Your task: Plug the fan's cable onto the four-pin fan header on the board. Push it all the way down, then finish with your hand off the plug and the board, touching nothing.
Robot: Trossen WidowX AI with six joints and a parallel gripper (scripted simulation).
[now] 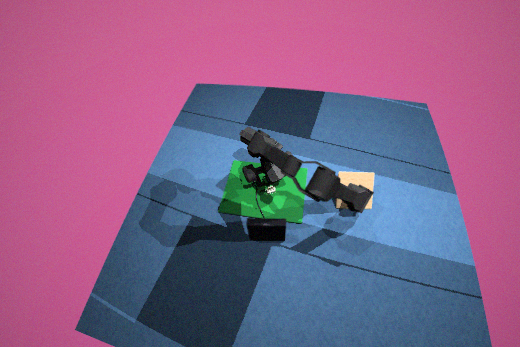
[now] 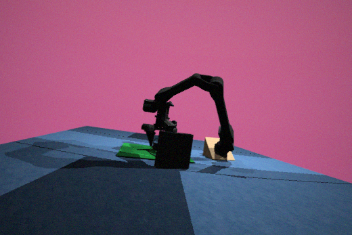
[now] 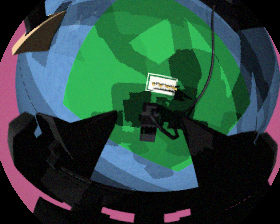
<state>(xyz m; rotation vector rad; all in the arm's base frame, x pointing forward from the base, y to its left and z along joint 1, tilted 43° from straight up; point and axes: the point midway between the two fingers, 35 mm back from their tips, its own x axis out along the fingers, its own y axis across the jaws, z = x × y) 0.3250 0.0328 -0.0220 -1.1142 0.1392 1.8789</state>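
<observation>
The green board (image 1: pixel 239 203) (image 2: pixel 133 150) (image 3: pixel 100 63) lies flat on the blue table. Its white four-pin header (image 1: pixel 270 189) (image 3: pixel 161 84) stands bare near the board's middle. The black plug (image 3: pixel 148 119) lies on the board just short of the header, apart from it. Its thin black cable (image 1: pixel 258 205) (image 3: pixel 209 63) runs off to the black fan (image 1: pixel 267 230) (image 2: pixel 173 150) at the board's near edge. My gripper (image 1: pixel 260 178) (image 2: pixel 155 137) (image 3: pixel 149 116) is open and low over the board, with one finger on each side of the plug. I cannot tell whether the fingers touch it.
The arm's base sits on a tan block (image 1: pixel 358 180) (image 2: pixel 210 147) (image 3: pixel 42 30) to the right of the board. The fan box hides part of the gripper in the exterior view. The table (image 1: pixel 380 267) has light and dark blue patches.
</observation>
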